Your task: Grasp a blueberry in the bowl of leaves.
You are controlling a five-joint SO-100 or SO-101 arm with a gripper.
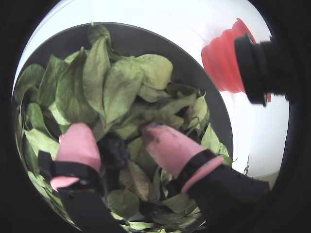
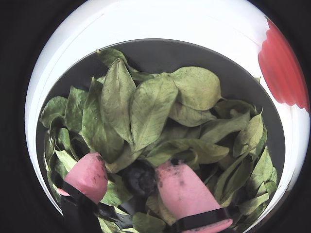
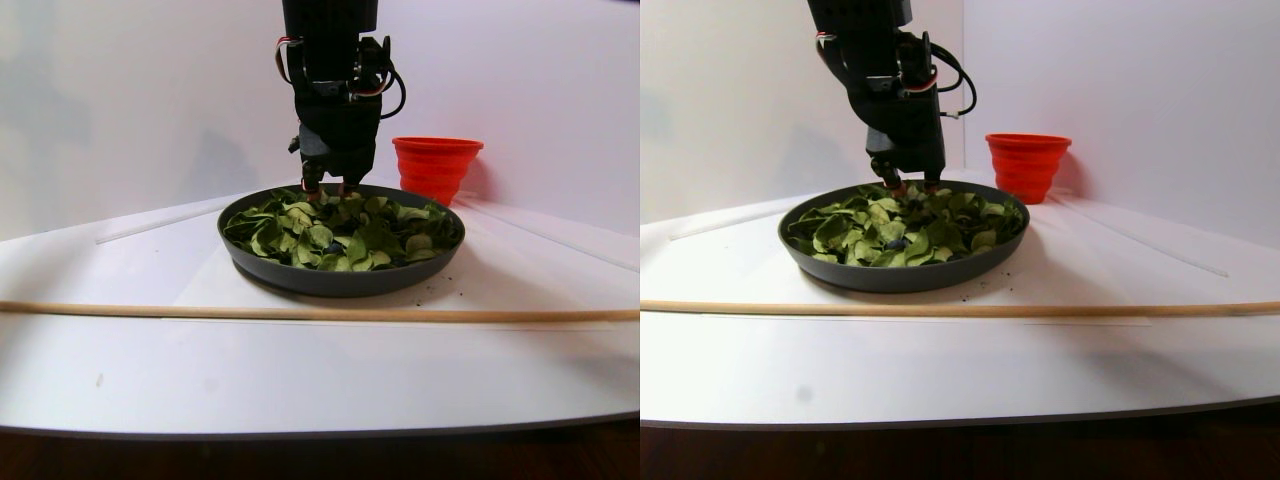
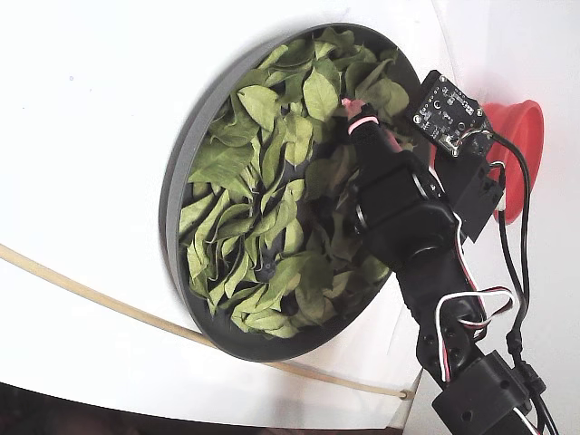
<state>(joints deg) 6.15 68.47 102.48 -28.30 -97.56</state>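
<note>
Nearest the camera in both wrist views, at the lower middle of the frame, the hand (image 2: 133, 182) reaches down into the leaves (image 2: 150, 109) with its two pink fingertips (image 2: 87, 174) parted about a berry's width. The blueberry (image 2: 141, 178) sits right between them, low in the pile, so it lies straight ahead of the hand and in the gap, not off to either side. In one wrist view the right fingertip touches or nearly touches the berry, while the left one stands a little apart from it; the hand is partly open and does not look to have hold of anything yet. By my judgement the coming move is a plain closing of the fingers, with little or no further reach.

The blueberry (image 1: 114, 148) is small, round and dark, nearly black-blue, dull in the shade, with leaf edges lapping over its upper side.

Farther off, the leaves fill the dark grey bowl (image 2: 160, 53), whose rim curves across the upper frame. Beyond it lies the white table (image 2: 160, 22), and a red cup (image 2: 286, 68) stands at the upper right.
</note>
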